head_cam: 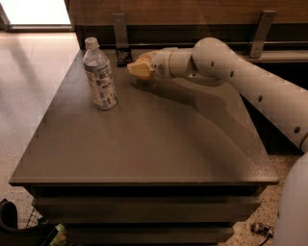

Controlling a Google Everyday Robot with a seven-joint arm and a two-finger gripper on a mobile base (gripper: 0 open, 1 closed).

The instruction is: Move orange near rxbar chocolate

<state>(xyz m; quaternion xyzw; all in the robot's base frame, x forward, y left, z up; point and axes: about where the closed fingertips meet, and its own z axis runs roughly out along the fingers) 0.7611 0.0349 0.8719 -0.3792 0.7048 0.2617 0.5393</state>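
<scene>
**Well back on the surface: pincer beside the dark bar**

The surface (pixel 144 144) is a flat rectangular top in matte grey-brown, with a faint sheen and a soft shadow under the arm. A smooth, white, tube-shaped arm (pixel 240 81), dotted with small dark spots, comes in from the right and narrows to the pincer (pixel 138 67). The pincer's pale yellow, rounded tip hangs low over the far part of the surface and points left. The pincer is shut; whether it is pinching something cannot be told. The orange cannot be picked out from that yellowish tip.

The rxbar chocolate (pixel 124 58) is a small, flat, dark piece at the far edge of the surface, just beyond and to the left of the pincer's tip. Which way its long axis runs cannot be told.

A clear plastic bottle (pixel 99 77) stands upright to the left of the pincer and apart from it. It has a white cap and a printed label wrapped round its body (whether anything is inside is unclear). A brown wooden panel (pixel 192 9) runs behind the surface, and a pale speckled floor (pixel 29 86) lies to the left.
</scene>
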